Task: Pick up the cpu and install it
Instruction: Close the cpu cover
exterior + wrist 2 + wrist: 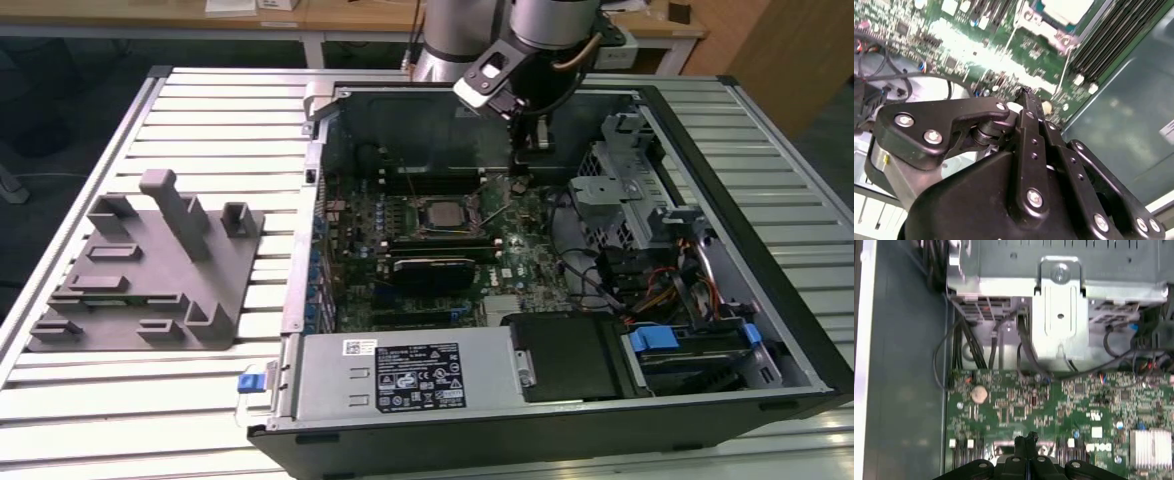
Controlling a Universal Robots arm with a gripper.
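Status: cpu (441,212) judged already set in socket (1044,29), near hand (1026,439), ahead of its tips; hand pinched fully together, nothing held. Latch closure unconfirmed.

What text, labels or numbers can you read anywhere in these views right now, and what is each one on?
Nothing can be quoted reliably.
Large white label on the power supply box: print too small to read.
Small white sticker next to it: too small to read.
White printing on the motherboard in the first wrist view: too blurred to quote.
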